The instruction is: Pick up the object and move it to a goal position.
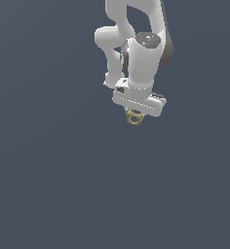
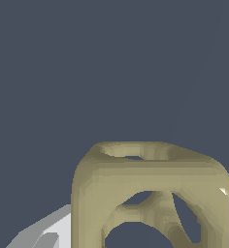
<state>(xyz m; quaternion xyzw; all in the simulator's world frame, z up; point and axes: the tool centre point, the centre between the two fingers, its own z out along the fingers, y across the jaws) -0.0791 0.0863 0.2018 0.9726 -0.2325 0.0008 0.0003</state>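
You are seeing the gripper (image 1: 135,115) clamping the tan-gold openwork cube (image 1: 134,118) between its fingers, directly beneath the palm, so pickup is looking complete and transfer to the unmarked goal is remaining.

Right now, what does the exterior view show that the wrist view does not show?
Only the exterior view shows the white arm and the whole gripper above the plain grey ground. Only the wrist view shows the openwork object close up, with ring-shaped holes and inner struts, and a piece of one grey finger. Both show the tan-gold object at the gripper.
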